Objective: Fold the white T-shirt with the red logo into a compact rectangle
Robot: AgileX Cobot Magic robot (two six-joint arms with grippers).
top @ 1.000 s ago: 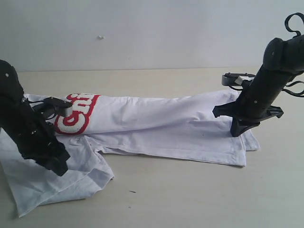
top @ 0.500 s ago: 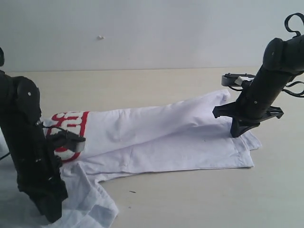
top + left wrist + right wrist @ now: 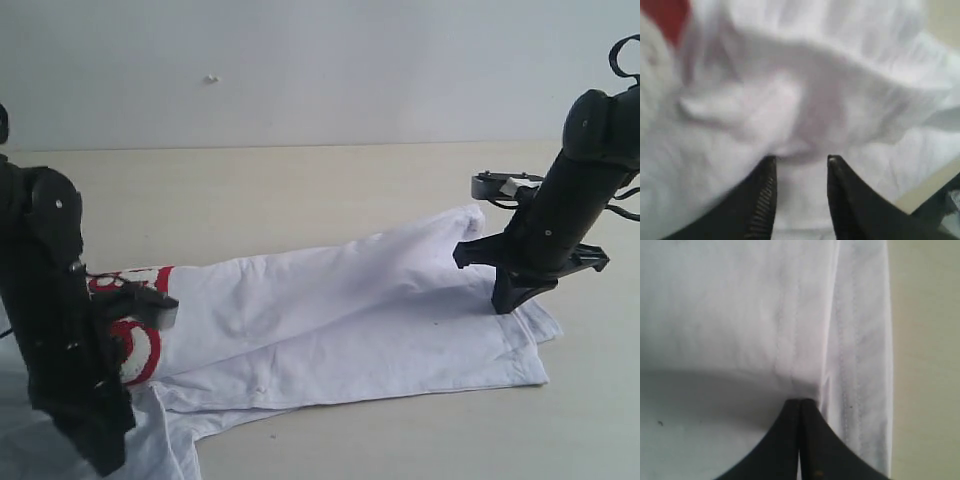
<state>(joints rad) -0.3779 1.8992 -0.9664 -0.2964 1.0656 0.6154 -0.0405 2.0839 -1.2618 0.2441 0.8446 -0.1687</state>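
The white T-shirt (image 3: 340,310) lies in a long folded band across the table, its lower end at the right and its chest end at the left. The red logo (image 3: 140,345) shows partly beside my left arm, and as a red corner (image 3: 675,17) in the left wrist view. My left gripper (image 3: 100,458) (image 3: 800,160) points down at the front left, its jaws a little apart with bunched shirt cloth (image 3: 790,75) between them. My right gripper (image 3: 503,300) (image 3: 800,401) is shut, pinching the top layer (image 3: 740,315) beside the stitched hem.
The shirt lies on a pale beige table (image 3: 300,190) with a plain white wall behind it. Bare tabletop (image 3: 925,340) shows past the hem in the right wrist view. A loose part of the shirt (image 3: 160,450) lies crumpled at the front left corner.
My left arm has pulled toward the front, dragging the logo end of the shirt with it. The band has swung and stretched tighter. The right gripper shifted slightly right, still pinching.
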